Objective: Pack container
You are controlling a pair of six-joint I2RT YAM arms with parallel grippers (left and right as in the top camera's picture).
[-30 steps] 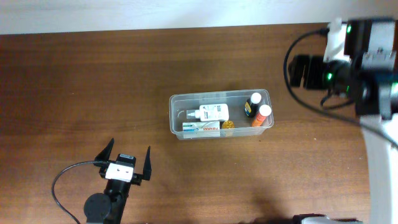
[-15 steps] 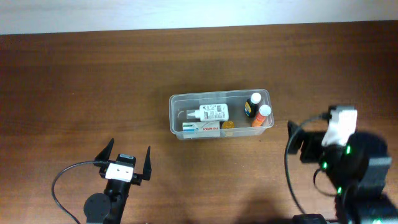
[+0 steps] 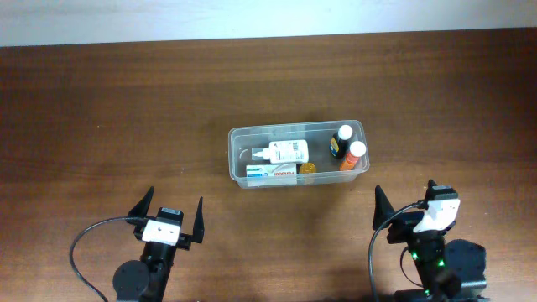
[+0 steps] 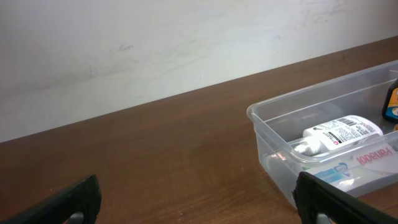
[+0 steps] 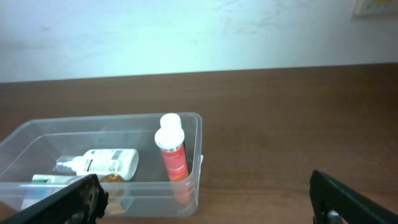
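Since the left hand (image 3: 174, 201) and the right hand (image 3: 404, 200) both sit at the near edge, fingers spread wide w/ nothing between them, the packing reads as done or paused (my guess only). The left one is near-left, the right one near-right, and both are well apart from the container (image 3: 285, 128). It lies about mid-table (image 3: 126, 101), a bit right of ctr, long side running left-right.

Why things lie as they do, prob.: the container is shallow, so the white bottle (image 3: 281, 153) is laid on its side, nozzle to the left. The flat box (image 3: 271, 172) lies along the near wall, just beside that bottle. The dark bottle (image 3: 341, 143) and the orange bottle (image 3: 353, 157) are side by side at the right end. In the right wrist view the orange one stands upright by the right wall, which saves floor space. A small yellow item (image 3: 307, 168) sits in the gap btw. box and orange bottle; too small to tell what it is.

Count: container x1; bottles x3 (white, dark, orange); box x1; yellow item x1, so 5 things inside. Hands x2. No item shows on the table outside the container.
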